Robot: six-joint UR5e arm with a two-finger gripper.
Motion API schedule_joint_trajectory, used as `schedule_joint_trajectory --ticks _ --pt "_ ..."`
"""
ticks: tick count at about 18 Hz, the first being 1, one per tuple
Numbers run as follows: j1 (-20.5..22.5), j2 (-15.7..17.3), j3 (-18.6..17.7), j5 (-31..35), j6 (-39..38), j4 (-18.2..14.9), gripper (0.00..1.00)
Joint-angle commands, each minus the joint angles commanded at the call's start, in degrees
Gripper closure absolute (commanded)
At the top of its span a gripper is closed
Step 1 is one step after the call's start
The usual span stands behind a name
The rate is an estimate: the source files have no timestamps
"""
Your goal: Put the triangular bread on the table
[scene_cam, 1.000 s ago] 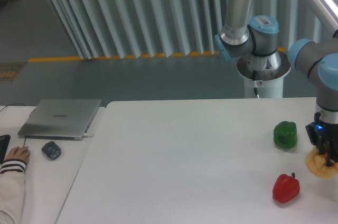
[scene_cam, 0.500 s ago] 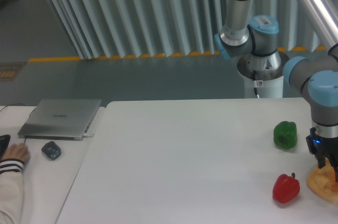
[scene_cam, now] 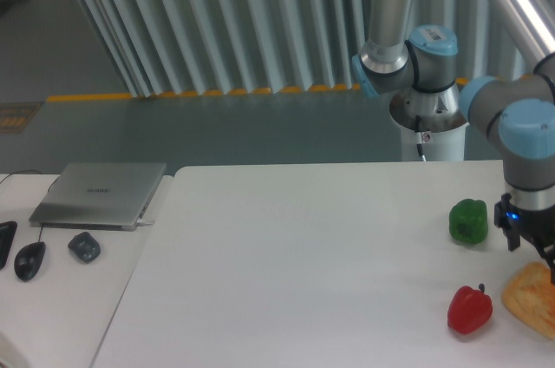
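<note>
The triangular bread [scene_cam: 532, 302], golden-tan with a browned crust, lies on the white table [scene_cam: 303, 272] at the far right, partly cut off by the frame edge. My gripper [scene_cam: 539, 257] hangs just above the bread's top edge with its dark fingers apart and nothing between them. The bread rests on the tabletop by itself, right of the red pepper [scene_cam: 469, 308].
A green pepper [scene_cam: 468, 220] sits on the table just left of my gripper. On the adjoining desk at the left are a closed laptop [scene_cam: 100, 193], a small grey object [scene_cam: 84, 246] and a dark mouse [scene_cam: 29, 259]. The arm's base [scene_cam: 431, 116] stands behind the table.
The gripper let go of the bread and rose slightly; the bread now lies flat on the table. The hand at the left desk withdrew, uncovering the mouse.
</note>
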Motion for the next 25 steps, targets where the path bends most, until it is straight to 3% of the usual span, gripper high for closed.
schedule_joint_trajectory --ticks 4,10,16,25 --pt "3.0 0.6 1.7 1.7 0.3 4.0 0.0" --pt "7.6 -2.3 3.6 1.6 0.3 9.9 0.0" --pt "12.3 -4.9 6.2 1.5 1.0 10.5 0.0" --pt "15.7 -7.6 8.4 -1.1 11.2 11.2 0.0"
